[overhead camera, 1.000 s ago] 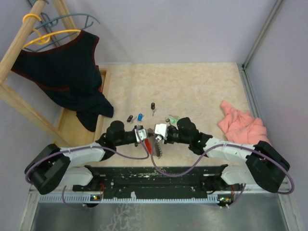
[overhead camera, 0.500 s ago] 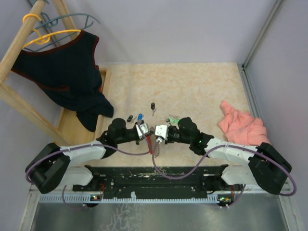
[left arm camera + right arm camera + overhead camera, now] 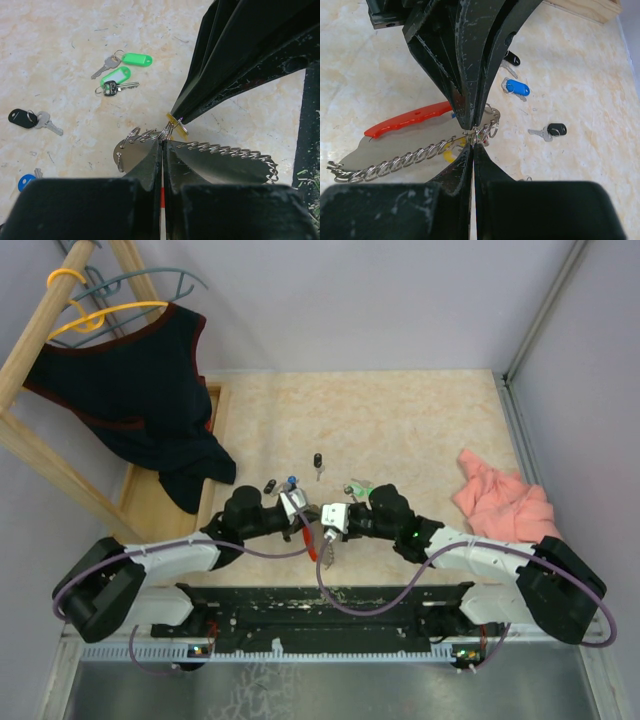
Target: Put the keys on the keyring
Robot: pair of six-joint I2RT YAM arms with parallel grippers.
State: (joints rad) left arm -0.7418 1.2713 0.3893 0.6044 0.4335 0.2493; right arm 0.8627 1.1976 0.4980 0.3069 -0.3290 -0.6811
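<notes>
The keyring (image 3: pixel 220 160), a grey plate edged with wire loops and a red band (image 3: pixel 410 119), hangs between both arms just above the table (image 3: pixel 318 540). My left gripper (image 3: pixel 163 142) is shut on its looped edge. My right gripper (image 3: pixel 471 145) meets it tip to tip, shut on the small ring of a yellow key (image 3: pixel 176 125) at that same edge. Loose keys lie on the table beyond: two green (image 3: pixel 136 59) (image 3: pixel 116 76), one blue (image 3: pixel 517 89), two black (image 3: pixel 556 130) (image 3: pixel 512 59).
A dark vest (image 3: pixel 130 390) hangs on a wooden rack (image 3: pixel 40 330) at the far left, over a wooden tray (image 3: pixel 150 505). A pink cloth (image 3: pixel 500 500) lies at the right. Grey walls close in the beige tabletop (image 3: pixel 400 420).
Both grippers have barely moved, with the keyring between them. The keyring has turned more edge-on and looks narrower from above. Both stayed shut.
</notes>
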